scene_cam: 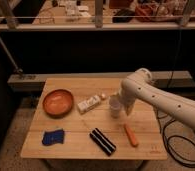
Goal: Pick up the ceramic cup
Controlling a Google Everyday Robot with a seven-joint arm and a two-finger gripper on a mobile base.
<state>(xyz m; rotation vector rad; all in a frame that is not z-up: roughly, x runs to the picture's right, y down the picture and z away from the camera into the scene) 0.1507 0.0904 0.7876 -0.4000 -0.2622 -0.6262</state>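
Note:
The ceramic cup [114,106] is small, plain and white. It stands upright near the middle of the wooden table [71,147]. My white arm reaches in from the right and bends down over the table. My gripper [124,109] is at the cup's right side, very close to it, but higher than the cup. Whether it touches the cup cannot be told.
An orange-brown bowl [58,102] sits at the table's left. A white capped bottle [90,103] lies on its side left of the cup. A blue object [53,136], a black striped object [102,141] and an orange stick-like object [130,134] lie along the front. Cables [177,145] hang at the right.

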